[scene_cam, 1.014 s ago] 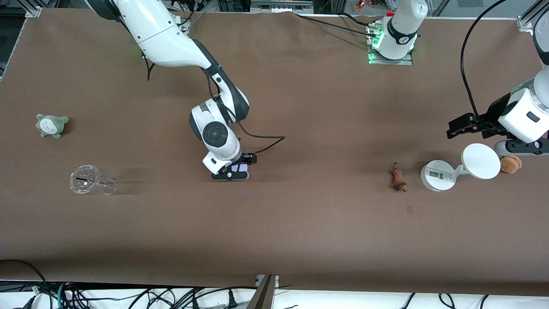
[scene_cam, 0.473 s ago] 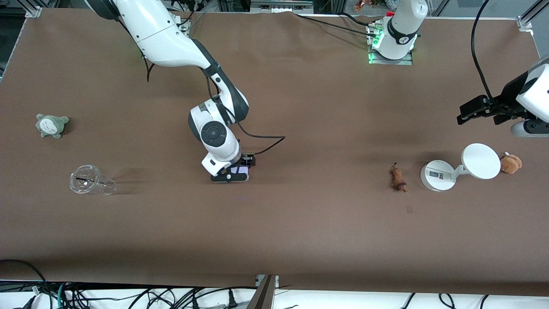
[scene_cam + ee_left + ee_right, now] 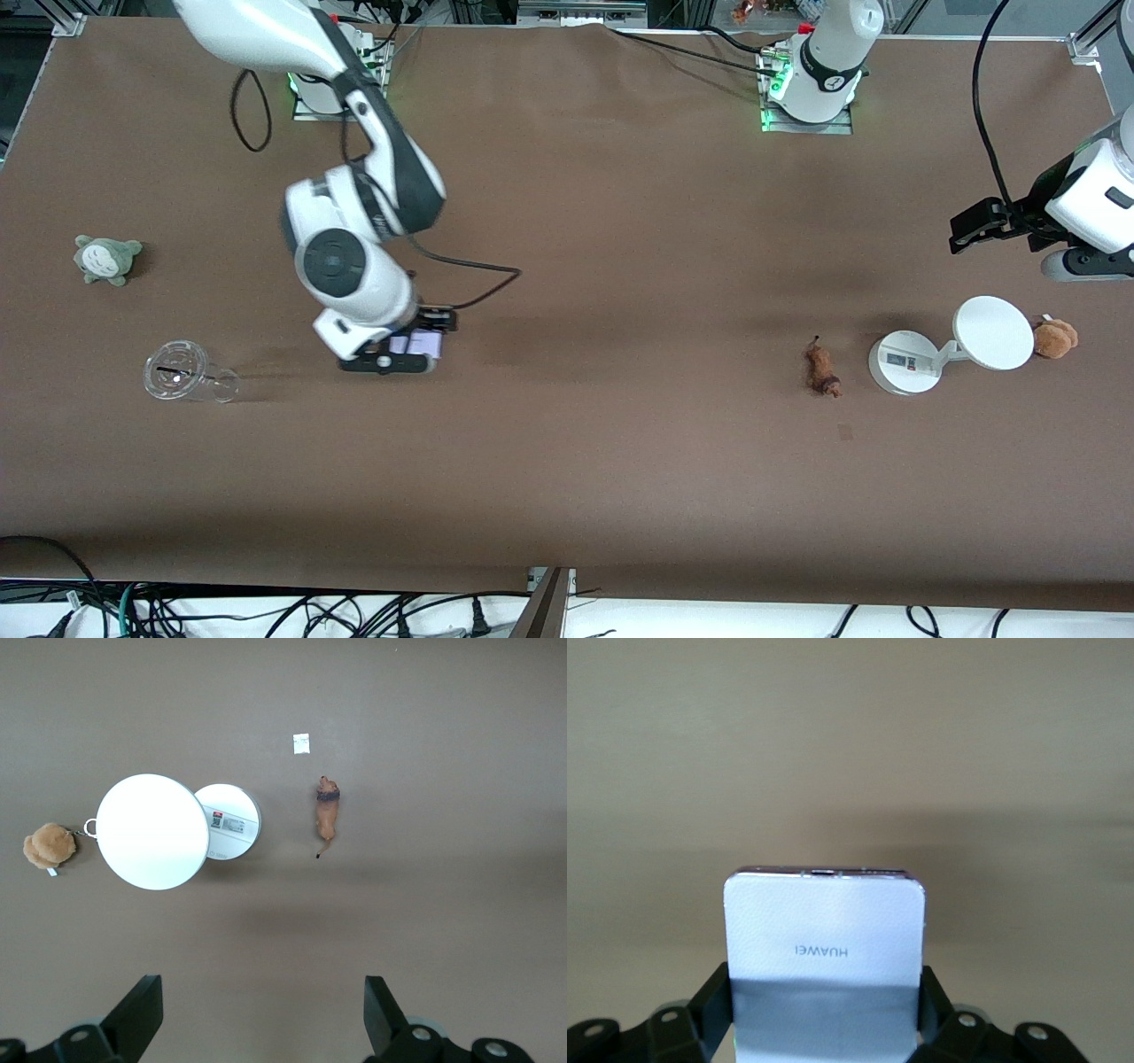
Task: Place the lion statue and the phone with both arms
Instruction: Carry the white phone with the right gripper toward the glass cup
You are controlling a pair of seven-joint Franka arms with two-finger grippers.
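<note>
**Got the phone, lion still sitting there**

My right gripper point(image 3: 416, 347) is clamped on the phone point(image 3: 825, 966), up over the table near the clear cup point(image 3: 182, 372). My left gripper point(image 3: 263, 1010) hangs spread wide above bare table, clear of the lion statue point(image 3: 822, 367), which lies just beside the white stand point(image 3: 905, 361).

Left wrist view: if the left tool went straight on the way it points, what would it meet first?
Probably bare table. The open left tool points down at empty cloth; the lion statue and the white stand lie off that line, though depth is unclear.
</note>
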